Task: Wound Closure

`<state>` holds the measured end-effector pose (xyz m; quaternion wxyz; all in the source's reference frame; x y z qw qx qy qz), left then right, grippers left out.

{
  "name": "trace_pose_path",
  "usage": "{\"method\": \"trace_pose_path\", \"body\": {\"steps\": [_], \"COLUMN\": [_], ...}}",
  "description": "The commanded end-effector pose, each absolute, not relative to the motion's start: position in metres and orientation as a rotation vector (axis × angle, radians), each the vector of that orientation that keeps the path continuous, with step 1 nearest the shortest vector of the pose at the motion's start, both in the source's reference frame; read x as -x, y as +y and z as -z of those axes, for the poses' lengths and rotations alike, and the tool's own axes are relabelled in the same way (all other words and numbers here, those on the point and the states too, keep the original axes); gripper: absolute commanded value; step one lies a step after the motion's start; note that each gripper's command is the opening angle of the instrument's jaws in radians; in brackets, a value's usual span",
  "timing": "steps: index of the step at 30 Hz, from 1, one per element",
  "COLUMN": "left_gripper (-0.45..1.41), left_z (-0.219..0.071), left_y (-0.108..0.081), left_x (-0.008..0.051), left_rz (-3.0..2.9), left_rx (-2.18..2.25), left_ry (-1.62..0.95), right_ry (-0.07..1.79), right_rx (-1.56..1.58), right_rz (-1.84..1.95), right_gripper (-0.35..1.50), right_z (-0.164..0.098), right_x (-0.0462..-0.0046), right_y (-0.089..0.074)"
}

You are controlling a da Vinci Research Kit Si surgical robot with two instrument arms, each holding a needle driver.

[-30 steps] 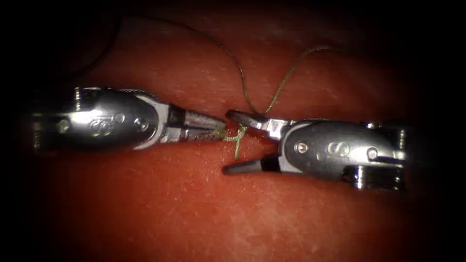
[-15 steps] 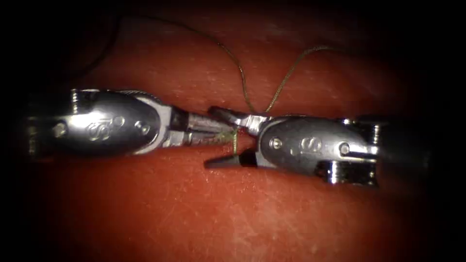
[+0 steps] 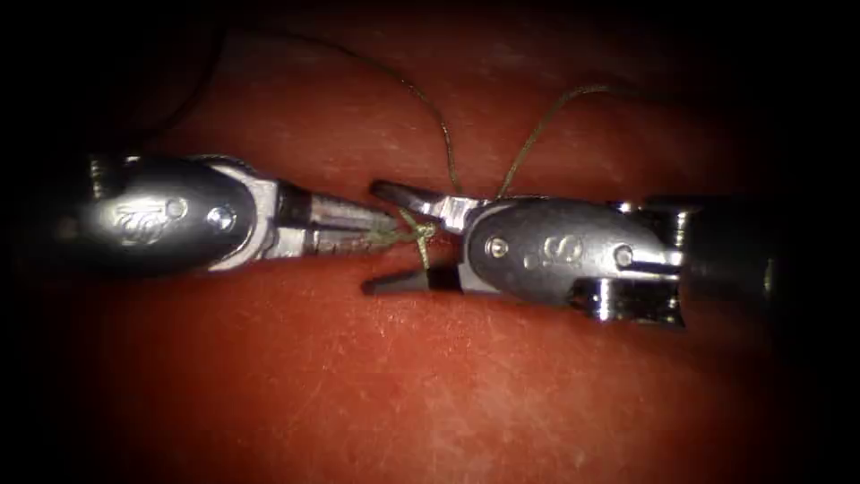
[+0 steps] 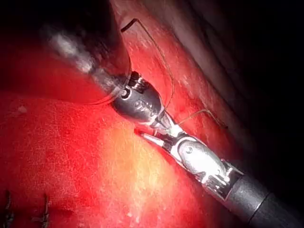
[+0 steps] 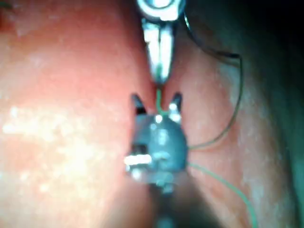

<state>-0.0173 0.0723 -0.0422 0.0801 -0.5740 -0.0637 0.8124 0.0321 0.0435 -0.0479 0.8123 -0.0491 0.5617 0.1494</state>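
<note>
On the red tissue (image 3: 430,385), my left tool (image 3: 390,231) comes in from the left with its jaws shut on the green thread (image 3: 419,235), right at a small knot. My right tool (image 3: 372,238) faces it from the right, open. One jaw lies above the left tool's tip and the other below it, so the knot and thread sit between them. Two thread strands (image 3: 448,143) rise from behind my right tool's upper jaw toward the back. In the right wrist view my open right tool (image 5: 156,102) straddles the thread (image 5: 158,97), which the left tool (image 5: 159,71) holds. The left wrist view shows both tools tip to tip (image 4: 164,128).
Thread (image 4: 166,71) loops loosely over the tissue behind the tools and trails off into the dark. Two dark finished stitches (image 4: 45,211) sit elsewhere on the tissue in the left wrist view.
My right tool has slid left with its jaws open until they bracket the left tool's tip and the knot. The left tool has shifted slightly left, still holding the thread.
</note>
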Motion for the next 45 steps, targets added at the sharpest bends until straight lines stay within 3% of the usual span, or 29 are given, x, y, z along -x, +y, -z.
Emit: {"method": "trace_pose_path", "body": {"steps": [1,5,10,14,26,32,45], "left_gripper": [-0.35,-0.35,-0.35,-0.35,-0.35,-0.35,-0.35], "left_z": [0.041,0.042,0.041,0.04,0.04,0.04,0.04], "left_y": [0.072,0.072,0.072,0.071,0.071,0.071,0.071], "left_x": [0.0178,0.0179,0.0171,0.0176,0.0177,0.0175,0.0175], "left_rz": [-2.43,-2.43,-2.435,-2.442,-2.444,-2.444,-2.444], "left_rx": [1.717,1.716,1.71,1.704,1.703,1.705,1.705], "left_ry": [-0.191,-0.189,-0.179,-0.164,-0.161,-0.163,-0.163], "right_ry": [1.204,1.207,1.213,1.216,1.225,1.222,1.222], "right_rx": [0.107,0.104,0.093,0.081,0.086,0.084,0.084], "right_rz": [-0.321,-0.317,-0.316,-0.32,-0.327,-0.327,-0.327], "right_gripper": [1.41,1.41,1.38,1.36,1.38,1.38,1.38], "right_z": [0.047,0.047,0.049,0.05,0.05,0.051,0.051], "right_x": [-0.0329,-0.0326,-0.0272,-0.0254,-0.0256,-0.0226,-0.0226], "right_y": [0.044,0.044,0.043,0.044,0.044,0.044,0.044]}}
